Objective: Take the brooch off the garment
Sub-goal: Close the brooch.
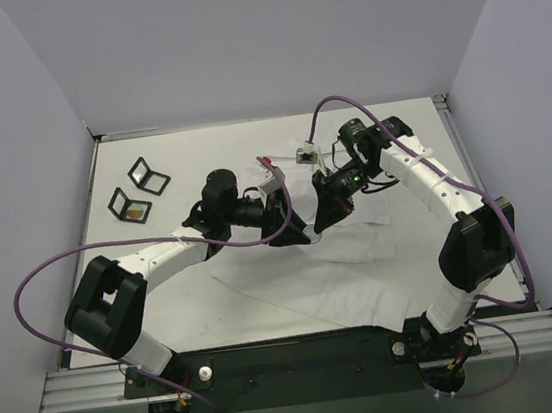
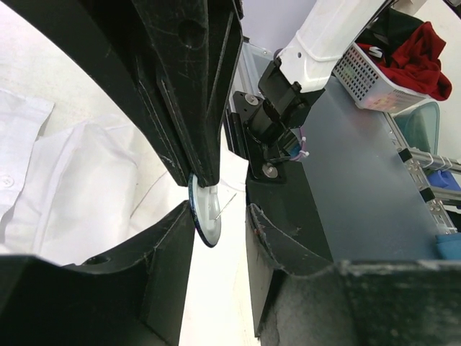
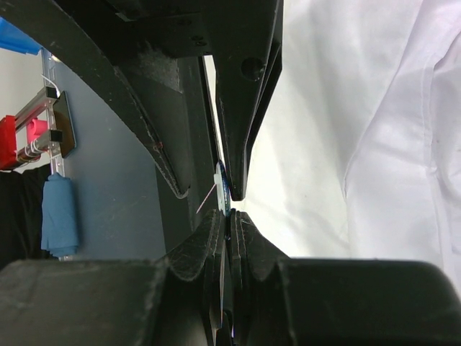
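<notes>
The garment (image 1: 337, 278) is a large white shirt spread across the middle of the table, also seen as white folds (image 3: 360, 130) (image 2: 79, 180). The brooch (image 2: 205, 220) is a small pale disc with a blue rim (image 3: 224, 189) and a bare thin pin sticking out. My right gripper (image 3: 229, 216) is shut on its edge and holds it above the cloth. My left gripper (image 2: 220, 249) faces it with jaws apart on either side of the disc; one finger (image 2: 162, 252) is close beside it, the other (image 2: 277, 245) stands clear. In the top view both grippers (image 1: 298, 234) (image 1: 317, 226) meet tip to tip.
Two small black open cases (image 1: 149, 176) (image 1: 130, 206) lie at the back left of the table. Part of the white shirt lies behind the arms. A white basket with red cloth (image 2: 389, 72) stands beyond the table's near rail (image 1: 305, 359).
</notes>
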Robot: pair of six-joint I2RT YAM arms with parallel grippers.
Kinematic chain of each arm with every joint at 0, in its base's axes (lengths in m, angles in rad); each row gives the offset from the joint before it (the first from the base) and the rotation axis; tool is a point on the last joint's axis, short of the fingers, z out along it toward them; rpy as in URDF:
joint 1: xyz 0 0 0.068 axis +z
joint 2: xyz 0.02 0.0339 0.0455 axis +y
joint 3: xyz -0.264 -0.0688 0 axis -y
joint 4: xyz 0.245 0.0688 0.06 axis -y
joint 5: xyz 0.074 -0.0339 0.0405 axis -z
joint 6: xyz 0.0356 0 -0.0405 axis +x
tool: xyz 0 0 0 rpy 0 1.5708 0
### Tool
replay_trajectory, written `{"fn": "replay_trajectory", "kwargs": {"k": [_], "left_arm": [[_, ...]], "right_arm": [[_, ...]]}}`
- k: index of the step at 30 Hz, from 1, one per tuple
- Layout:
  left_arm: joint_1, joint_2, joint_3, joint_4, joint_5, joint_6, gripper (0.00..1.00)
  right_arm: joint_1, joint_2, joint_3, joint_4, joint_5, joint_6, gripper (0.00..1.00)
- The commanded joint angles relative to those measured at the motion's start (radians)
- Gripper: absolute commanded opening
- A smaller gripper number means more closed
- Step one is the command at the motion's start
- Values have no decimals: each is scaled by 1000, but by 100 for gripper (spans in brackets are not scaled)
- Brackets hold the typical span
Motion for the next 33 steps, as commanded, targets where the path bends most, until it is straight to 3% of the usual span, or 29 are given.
{"fn": "replay_trajectory", "kwargs": {"k": [1,33], "left_arm": [[-1,10,45,25,-14,-2,43],[-21,22,91,-157,-119,125,36]], "right_arm": [[5,-8,24,-25,-9,-31,0],[15,-7,24,-16,25,-31,0]]}}
